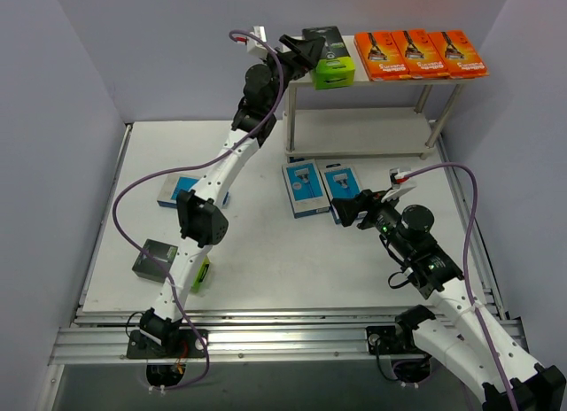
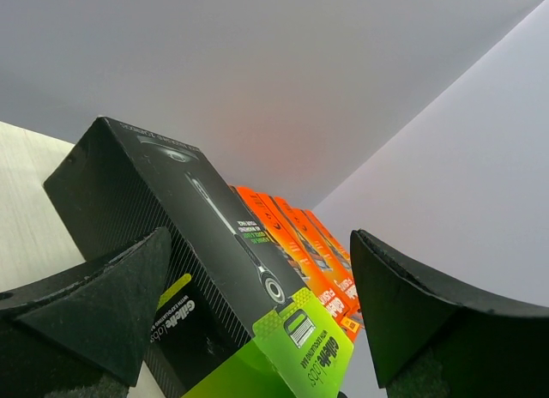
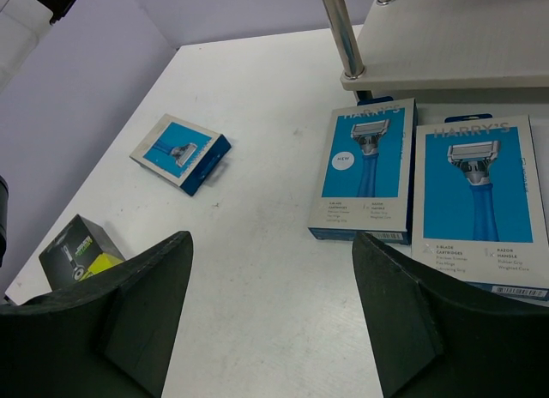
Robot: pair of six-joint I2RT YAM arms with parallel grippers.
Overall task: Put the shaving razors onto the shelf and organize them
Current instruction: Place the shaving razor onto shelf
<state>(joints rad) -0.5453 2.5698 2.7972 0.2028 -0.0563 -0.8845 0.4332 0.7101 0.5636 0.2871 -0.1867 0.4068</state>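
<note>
Shelf (image 1: 363, 132) top: black Gillette pack (image 1: 330, 57), three orange packs (image 1: 419, 54). We note left gripper (image 1: 306, 52) spread empty at the black pack; right gripper (image 3: 273, 244) agape, empty, near blue Harry's packs (image 3: 367, 171).

The shelf (image 1: 363, 129) has its lower board bare between the posts. On top, a black pack (image 1: 330, 57) and three orange packs (image 1: 420, 54) leave only a narrow gap. The left arm (image 1: 221, 167) slants across the left half of the bench (image 1: 283, 269). Two blue packs (image 1: 306, 188) lie before the shelf.
</note>
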